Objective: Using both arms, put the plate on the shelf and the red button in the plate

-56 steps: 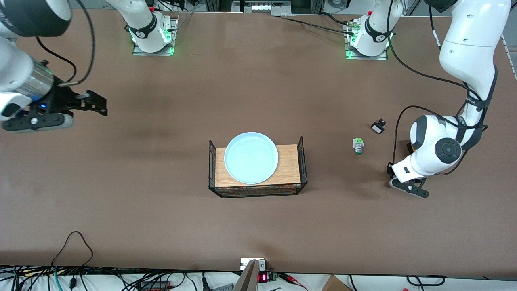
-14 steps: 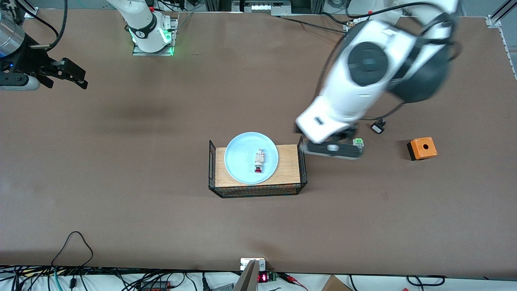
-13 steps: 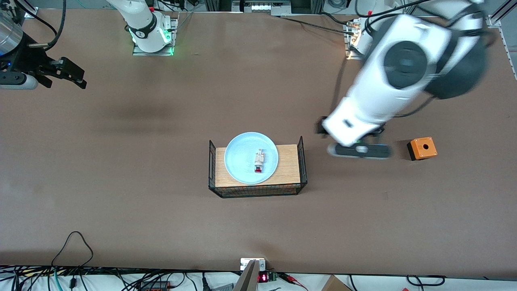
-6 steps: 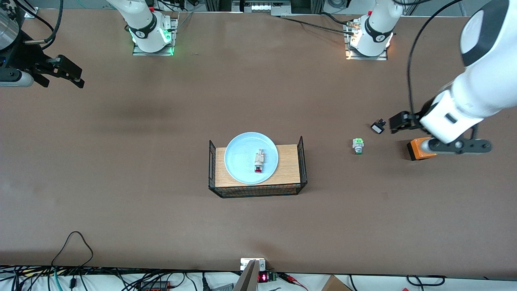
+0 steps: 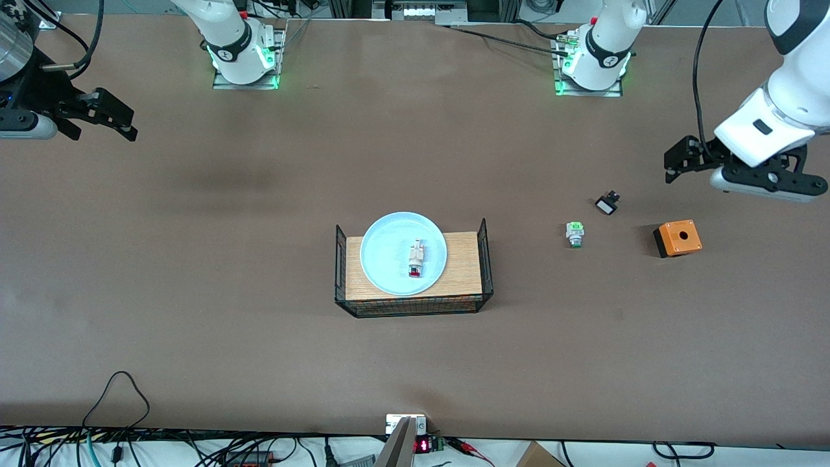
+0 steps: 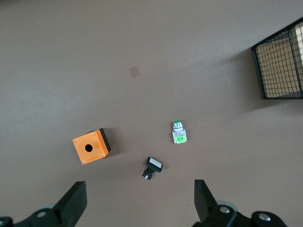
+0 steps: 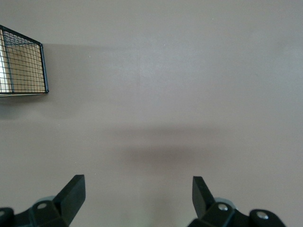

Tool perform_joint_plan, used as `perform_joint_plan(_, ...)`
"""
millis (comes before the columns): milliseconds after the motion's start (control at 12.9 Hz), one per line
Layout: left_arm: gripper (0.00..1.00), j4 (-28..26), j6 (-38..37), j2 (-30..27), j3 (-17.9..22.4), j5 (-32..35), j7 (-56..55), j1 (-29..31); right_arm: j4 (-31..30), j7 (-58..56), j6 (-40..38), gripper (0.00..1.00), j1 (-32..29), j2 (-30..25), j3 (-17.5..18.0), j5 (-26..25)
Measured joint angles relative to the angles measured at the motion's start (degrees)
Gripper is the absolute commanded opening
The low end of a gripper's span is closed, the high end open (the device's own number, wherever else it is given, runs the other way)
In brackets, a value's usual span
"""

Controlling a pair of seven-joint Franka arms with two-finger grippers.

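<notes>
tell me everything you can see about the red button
The red button is a small push-button switch with a whitish body and a red cap at one end. It lies on its side in the pale blue plate, a little off the plate's middle, with the red cap pointing toward the front camera. The plate sits on a wooden board inside a black wire basket. Only the plate touches it; no pincer is near.

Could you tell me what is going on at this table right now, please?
Nothing is being handled at the moment. The red button lies on the pale blue plate, which sits on the wooden board in the wire basket. The left gripper hangs open over bare table at its arm's end, above the orange box, the green-capped button and a small black switch. The right gripper waits open at its arm's end.
</notes>
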Motion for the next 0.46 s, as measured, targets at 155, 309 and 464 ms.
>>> perform_joint_plan(155, 1.0, -0.1, -0.5, -0.1, 0.1, 0.0, 0.3, -0.3, 0.0, 0.0, -0.4, 1.0, 0.0, 0.0, 0.1, 0.0)
perform_joint_plan(309, 1.0, -0.1, -1.8, -0.1, 0.3, 0.0, 0.3, -0.3, 0.1, -0.1, -0.4, 1.0, 0.6, 0.2, 0.2, 0.0)
perform_joint_plan(464, 1.0, -0.1, -2.0, 0.0, 0.6, 0.0, 0.4, -0.2, 0.7, -0.1, -0.4, 1.0, 1.1, 0.4, 0.3, 0.0)
